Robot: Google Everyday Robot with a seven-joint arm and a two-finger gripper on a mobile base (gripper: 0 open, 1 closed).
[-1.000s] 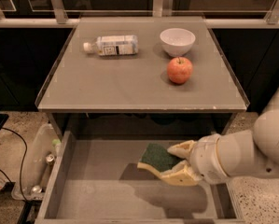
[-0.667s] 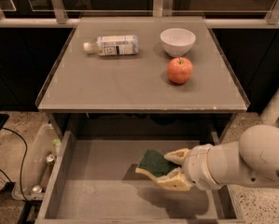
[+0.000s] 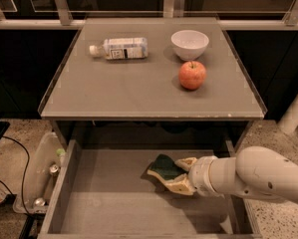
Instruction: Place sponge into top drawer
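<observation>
1. Counter: grey flat top of the cabinet, carrying three items.
2. Top drawer: grey, shallow, pulled open below the counter's front edge.
3. Robot arm: white, reaching in from the right over the drawer.
4. Bottle: clear plastic, labelled, lying on its side, back left of the counter.
5. Bowl: white, upright, back right.
6. Apple: red, just in front of the bowl.
7. Gripper: inside the drawer, right of centre, its beige fingers clamped on item 8.
8. Sponge: dark green face showing, held low over the drawer floor.
</observation>
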